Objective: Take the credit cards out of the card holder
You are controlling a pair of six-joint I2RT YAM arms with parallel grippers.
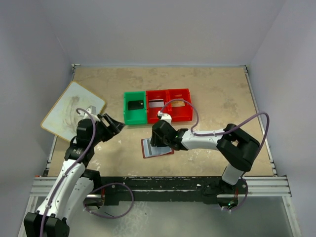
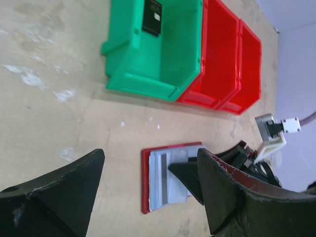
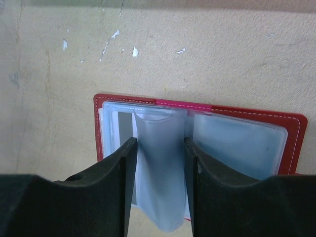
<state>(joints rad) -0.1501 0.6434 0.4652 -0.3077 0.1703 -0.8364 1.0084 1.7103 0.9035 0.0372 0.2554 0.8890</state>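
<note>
The card holder (image 1: pixel 146 149) lies open on the table, maroon with pale blue-clear sleeves (image 3: pixel 237 143). My right gripper (image 3: pixel 160 143) comes down on it from above, and one sleeve (image 3: pixel 160 187) stands up bowed between its fingers, touching both. A card with a grey stripe (image 3: pixel 124 129) shows in the left sleeve. A black credit card (image 2: pixel 152 16) lies in the green bin (image 1: pixel 127 112). A silver-grey card (image 1: pixel 156 103) lies in the middle red bin. My left gripper (image 2: pixel 150 158) hovers open to the holder's left, holding nothing.
Green and red bins (image 2: pixel 232 74) stand joined in a row behind the holder. A large white board (image 1: pixel 69 111) lies at the far left, partly over the table's edge. The right arm (image 1: pixel 232 143) reaches across from the right.
</note>
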